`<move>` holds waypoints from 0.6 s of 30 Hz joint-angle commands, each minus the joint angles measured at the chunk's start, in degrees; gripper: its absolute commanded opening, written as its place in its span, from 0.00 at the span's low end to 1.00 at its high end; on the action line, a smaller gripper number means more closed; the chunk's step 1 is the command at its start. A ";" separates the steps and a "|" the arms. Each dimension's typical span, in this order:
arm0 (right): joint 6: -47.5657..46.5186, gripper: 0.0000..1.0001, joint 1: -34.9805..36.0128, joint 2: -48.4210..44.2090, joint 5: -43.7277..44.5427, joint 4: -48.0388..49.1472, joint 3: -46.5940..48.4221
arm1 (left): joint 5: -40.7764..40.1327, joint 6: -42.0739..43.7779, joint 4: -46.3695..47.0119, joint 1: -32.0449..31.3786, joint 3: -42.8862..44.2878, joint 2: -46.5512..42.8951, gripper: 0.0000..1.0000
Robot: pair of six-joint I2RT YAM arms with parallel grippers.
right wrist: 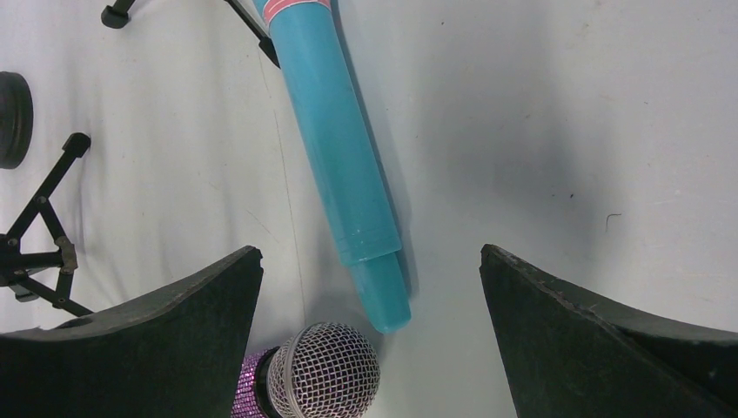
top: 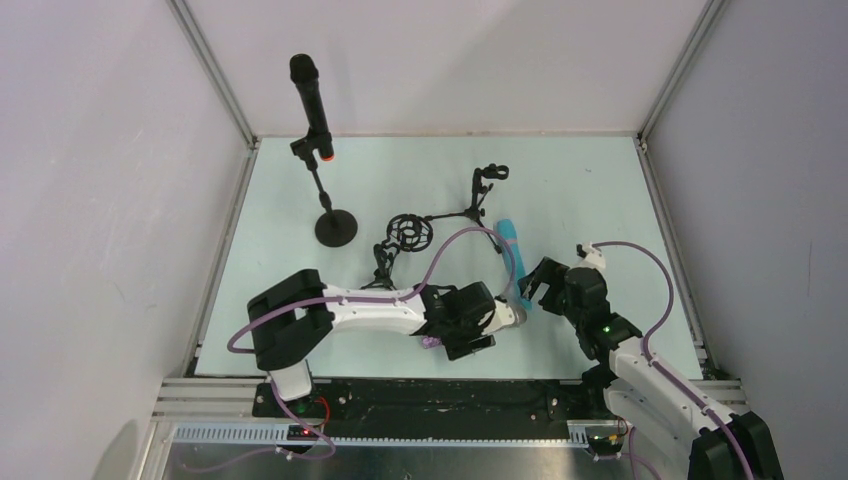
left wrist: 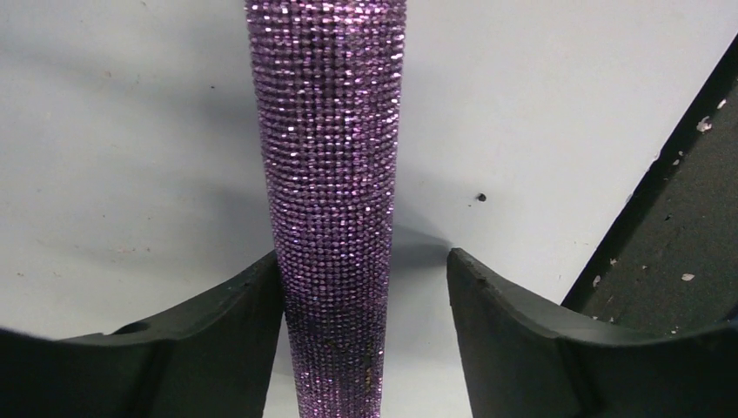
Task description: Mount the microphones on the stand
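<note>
1. Seen from overhead, a pale tabletop (top: 600,200) sits inside white walls, with two robot arms reaching in from the near edge.
2. The black microphone (top: 311,100), which has an orange end ring, is held nearly upright in the clip of a round-base stand (top: 336,228) at the far left of the tabletop.
3. Two small black tripod stands sit near the middle of the tabletop. One carries a ring mount (top: 408,232) and the other a clip (top: 490,175). Neither holds a microphone.
4. The light blue microphone (right wrist: 335,131) lies flat on the tabletop, and its far end reaches the leg of the clip tripod.
5. The glittery purple microphone (left wrist: 331,174) lies flat near the front edge, under the left arm. Its silver mesh head (right wrist: 322,370) is just beside the near end of the light blue microphone.
6. The left fingers (top: 475,325) are lowered around the purple body and are partly open. In the left wrist view, the finger on the picture's left (left wrist: 218,348) touches the glitter. The other finger (left wrist: 522,348) stands apart, with bare tabletop showing in the gap. The microphone rests on the tabletop and is not clamped.
7. The right fingers (top: 535,283) are spread wide and hold nothing. They hang over the near end of the light blue microphone, which lies between them without touching either one.
</note>
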 commanded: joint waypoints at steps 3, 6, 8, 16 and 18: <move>-0.30 1.00 -0.34 0.75 -0.74 2.42 0.22 | -1.77 -0.28 -0.06 1.02 -3.20 -1.06 0.57; -0.09 1.00 -0.36 1.15 -0.94 2.74 0.22 | -1.26 -0.61 -0.60 1.05 -2.93 -0.86 0.42; -0.03 1.00 -0.35 1.15 -1.09 2.72 0.14 | -1.28 -0.65 -1.03 1.07 -2.69 -0.52 0.37; -0.61 1.00 -0.52 -0.84 -0.85 2.36 0.22 | -2.68 -2.07 -4.26 1.07 0.32 1.49 0.07; -0.85 1.00 -0.63 -1.39 -0.76 2.29 0.34 | -2.66 -2.86 -5.06 1.07 1.35 1.65 0.01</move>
